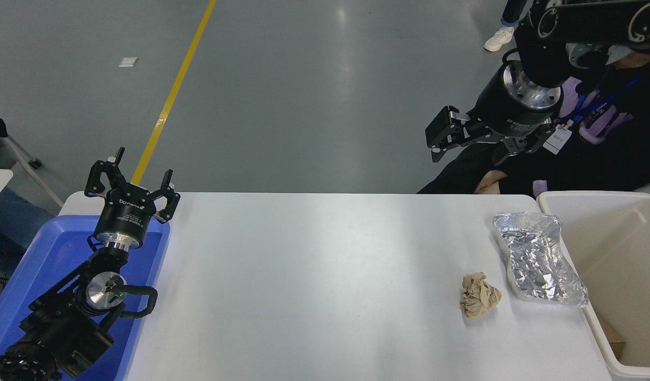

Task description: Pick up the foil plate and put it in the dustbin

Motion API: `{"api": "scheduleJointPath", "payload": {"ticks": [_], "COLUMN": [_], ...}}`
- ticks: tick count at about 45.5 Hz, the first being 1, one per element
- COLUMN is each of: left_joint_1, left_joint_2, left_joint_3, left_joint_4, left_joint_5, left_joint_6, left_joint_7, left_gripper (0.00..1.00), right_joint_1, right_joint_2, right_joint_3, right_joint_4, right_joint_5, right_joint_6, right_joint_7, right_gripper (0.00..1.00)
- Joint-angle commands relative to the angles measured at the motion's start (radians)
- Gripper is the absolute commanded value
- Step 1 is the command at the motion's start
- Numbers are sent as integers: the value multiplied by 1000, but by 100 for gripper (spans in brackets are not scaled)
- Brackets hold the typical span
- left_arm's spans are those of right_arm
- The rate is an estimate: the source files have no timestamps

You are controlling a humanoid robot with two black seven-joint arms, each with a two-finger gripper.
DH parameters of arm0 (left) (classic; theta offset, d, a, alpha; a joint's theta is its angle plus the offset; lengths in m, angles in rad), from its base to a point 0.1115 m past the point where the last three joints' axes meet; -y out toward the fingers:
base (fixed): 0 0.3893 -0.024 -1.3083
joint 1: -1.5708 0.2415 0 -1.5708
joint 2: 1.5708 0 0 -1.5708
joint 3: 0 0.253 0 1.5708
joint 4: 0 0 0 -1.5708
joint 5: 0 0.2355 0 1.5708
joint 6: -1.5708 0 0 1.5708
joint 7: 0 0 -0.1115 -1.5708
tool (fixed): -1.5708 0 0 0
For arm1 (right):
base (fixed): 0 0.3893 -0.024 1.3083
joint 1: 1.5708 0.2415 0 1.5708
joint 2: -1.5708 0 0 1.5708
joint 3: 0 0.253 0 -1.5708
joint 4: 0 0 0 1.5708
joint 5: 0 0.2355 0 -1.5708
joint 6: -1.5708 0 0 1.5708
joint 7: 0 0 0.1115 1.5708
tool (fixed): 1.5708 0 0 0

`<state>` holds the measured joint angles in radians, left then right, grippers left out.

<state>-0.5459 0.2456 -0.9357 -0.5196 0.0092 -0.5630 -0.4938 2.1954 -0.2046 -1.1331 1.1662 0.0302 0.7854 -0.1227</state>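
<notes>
The foil plate [536, 259], crinkled silver with a white rim, lies on the white table [314, 286] near its right edge, close against the dustbin's left wall. The dustbin [616, 243] is a cream-white rectangular bin standing just off the table's right end. My right gripper [470, 151] hangs high above the table's far right corner, open and holding nothing, well above and behind the plate. Over the blue tray at the lower left, my left gripper [137, 177] is parked and open.
A tan crumpled paper ball [479, 295] sits just left of the plate's near end. The blue tray [34, 275] lies at the table's left end. A person in dark clothes [595, 153] sits behind the far right corner, under my right arm.
</notes>
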Motion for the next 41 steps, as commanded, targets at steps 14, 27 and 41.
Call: {"api": "scheduleJointPath", "payload": {"ticks": [14, 27, 41], "left_joint_1": [0, 0, 0], "left_joint_2": [1, 1, 1], "left_joint_3": [-2, -2, -2], "left_joint_4": [1, 1, 1], "left_joint_5": [-2, -3, -3], "left_joint_6": [2, 2, 2], "left_joint_7": [1, 0, 0], "left_gripper": [98, 98, 98], "right_joint_1": [3, 10, 12], "right_joint_2": [2, -1, -1], "right_joint_3": [4, 7, 6], "right_joint_4": [0, 0, 0], "right_joint_5": [0, 0, 0], "right_joint_6": [0, 0, 0], "right_joint_7": [0, 0, 0], "right_gripper": [100, 100, 100]}}
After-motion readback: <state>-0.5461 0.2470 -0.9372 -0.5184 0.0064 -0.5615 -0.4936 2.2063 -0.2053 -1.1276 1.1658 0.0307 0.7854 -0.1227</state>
